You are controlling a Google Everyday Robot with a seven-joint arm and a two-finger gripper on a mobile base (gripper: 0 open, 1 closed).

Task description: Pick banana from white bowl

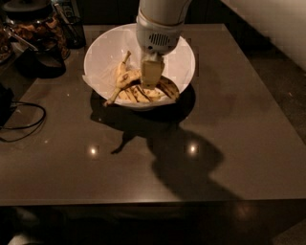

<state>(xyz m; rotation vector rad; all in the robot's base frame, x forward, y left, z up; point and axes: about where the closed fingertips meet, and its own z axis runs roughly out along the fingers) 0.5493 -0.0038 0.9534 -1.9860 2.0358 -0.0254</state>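
Camera view: hand (151,82) lifting banana (165,90) from white bowl (101,51).

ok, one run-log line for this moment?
phase: lift | gripper: shut above large round white paper-lined bowl, on overripe brown-mottled yellow banana | banana: being lifted from bowl | also: paler banana beside it

The arm (162,9) is a smooth white cylinder ending in a grey-white wrist collar (143,29) with 1 small slotted grille (160,39). Below it the pale cream hand (151,80) hangs near the middle of the bench's (239,143) far edge.
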